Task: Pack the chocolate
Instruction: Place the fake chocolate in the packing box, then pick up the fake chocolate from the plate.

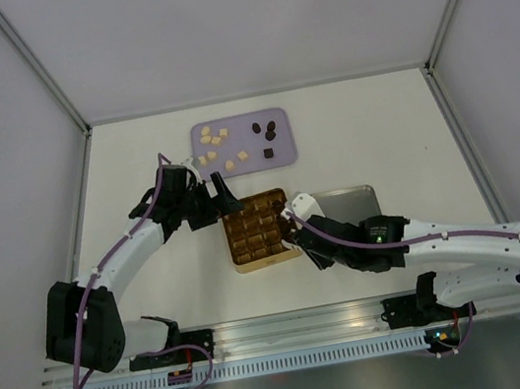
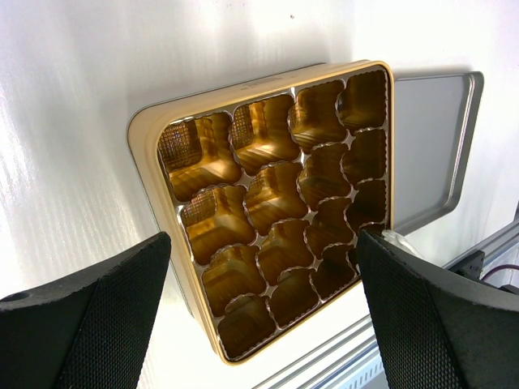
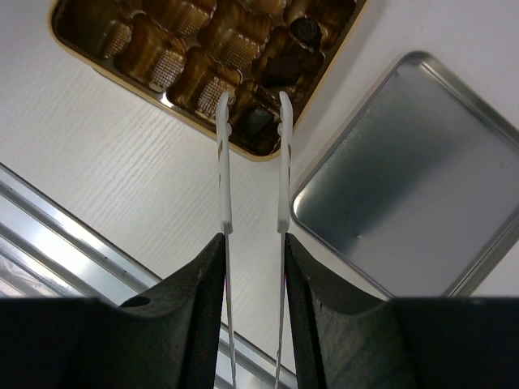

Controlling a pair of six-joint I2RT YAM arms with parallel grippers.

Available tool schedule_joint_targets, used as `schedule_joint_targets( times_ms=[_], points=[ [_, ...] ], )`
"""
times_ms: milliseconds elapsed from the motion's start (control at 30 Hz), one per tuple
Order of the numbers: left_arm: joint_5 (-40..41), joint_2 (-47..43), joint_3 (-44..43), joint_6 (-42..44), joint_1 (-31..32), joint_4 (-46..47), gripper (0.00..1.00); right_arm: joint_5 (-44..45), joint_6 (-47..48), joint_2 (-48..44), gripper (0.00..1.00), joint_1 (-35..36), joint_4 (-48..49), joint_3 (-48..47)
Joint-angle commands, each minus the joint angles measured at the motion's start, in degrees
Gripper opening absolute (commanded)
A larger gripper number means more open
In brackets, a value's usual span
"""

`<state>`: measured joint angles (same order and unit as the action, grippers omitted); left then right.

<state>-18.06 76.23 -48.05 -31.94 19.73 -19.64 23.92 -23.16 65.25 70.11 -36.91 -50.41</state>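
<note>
Three dark brown chocolate pieces (image 3: 280, 69) sit in the gold square tin with its grid of moulded cells (image 2: 139, 142), each in its own cell along the side that faces the flat silver metal lid (image 3: 389, 186). The lid lies on the white table (image 1: 380, 134) just beside the tin. The other cells seen from the left wrist hold nothing.

The right gripper (image 3: 253, 243) is clamped on a pair of slim white-tipped metal tweezers (image 3: 225, 162), one finger pressing each arm. The tweezer tips stand apart over the tin's corner cell, with the chocolate piece in that cell showing between them. Whether the tips touch it cannot be told.

The left gripper (image 2: 263, 235) is spread wide and holds nothing. It hangs by the tin's far left corner, one finger on each side of the tin in its own view, and neither finger is seen touching it.

Farther back on the table, well apart from the tin, lies a lavender rounded rectangular tray (image 1: 279, 116). About eight pale cream squarish chocolate cubes (image 1: 215, 141) are scattered on its left half, and four dark brown chocolate lumps (image 1: 270, 136) on its right half.
</note>
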Motion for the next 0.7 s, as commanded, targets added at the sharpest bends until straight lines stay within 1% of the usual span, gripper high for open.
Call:
schedule_joint_targets(
  times_ms=[0, 200, 333, 433, 533, 567, 633, 667],
  points=[
    [0.1, -1.9, -1.4, 1.0, 0.2, 0.0, 1.00, 1.4, 1.0, -2.8, 0.39, 0.6, 2.5, -5.0],
    [0.2, -2.7, -1.3, 1.2, 0.2, -0.3, 1.00, 2.0, 3.3, -2.2, 0.37, 0.6, 5.8, -10.1],
    [0.2, -2.7, -0.9, 1.2, 0.2, -0.3, 1.00, 7.4, 4.3, -0.2, 0.36, 0.3, 7.3, -13.6],
    [0.2, -2.1, -0.9, 1.2, 0.2, -0.3, 1.00, 8.0, 5.7, 1.9, 0.35, -1.5, 10.5, -15.1],
    [-0.2, -1.5, -1.1, 0.9, 0.2, 0.1, 1.00, 6.9, 5.4, 4.3, 0.34, -5.6, 13.0, -16.0],
    [-0.7, -1.0, -1.1, 1.0, 0.2, 0.5, 1.00, 6.1, 4.4, 5.1, 0.33, -8.6, 14.0, -16.6],
    [-1.2, -0.2, -1.3, 0.9, 0.2, 0.8, 1.00, 4.9, 3.6, 5.7, 0.32, -11.7, 15.1, -16.8],
    [-1.7, 0.6, -1.4, 0.9, 0.2, 1.2, 1.00, 4.5, 3.5, 6.2, 0.32, -14.6, 15.5, -17.0]
  ],
)
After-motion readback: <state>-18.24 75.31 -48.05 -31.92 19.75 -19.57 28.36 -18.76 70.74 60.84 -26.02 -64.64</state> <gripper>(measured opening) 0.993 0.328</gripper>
